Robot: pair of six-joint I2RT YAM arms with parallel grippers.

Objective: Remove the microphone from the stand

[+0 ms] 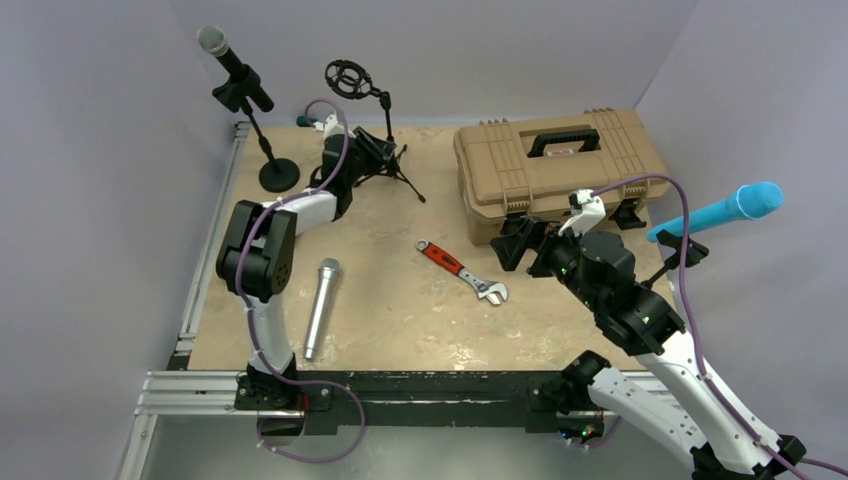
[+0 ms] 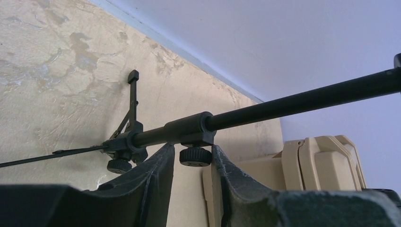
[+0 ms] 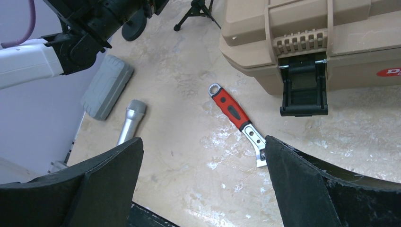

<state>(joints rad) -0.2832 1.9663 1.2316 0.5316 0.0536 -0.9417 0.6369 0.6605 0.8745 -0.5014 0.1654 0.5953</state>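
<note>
Tan hard-shell toolbox (image 1: 560,170) stood closed at the far right of the bench (image 1: 400,330) and is taken as the reference.

A silver microphone (image 1: 322,305) lay flat on the bench, well to the near left of the toolbox, off any stand. A red-handled adjustable wrench (image 1: 462,270) lay just in front of the toolbox.

Left of the toolbox stood a black tripod stand (image 1: 395,165) with an empty shock mount (image 1: 347,78). The left tool (image 2: 191,149) was at its shaft, fingers (image 2: 156,175) narrowly apart either side of the collar's thumbscrew (image 2: 195,156). They were still closing and had not yet gripped.

Further left, a black microphone (image 1: 232,65) sat clipped in a round-base stand (image 1: 278,175). To the right of the toolbox, a blue microphone (image 1: 720,210) sat in another clip.

The right tool (image 3: 202,142) hung over the wrench before the toolbox, spread wide and holding nothing.
</note>
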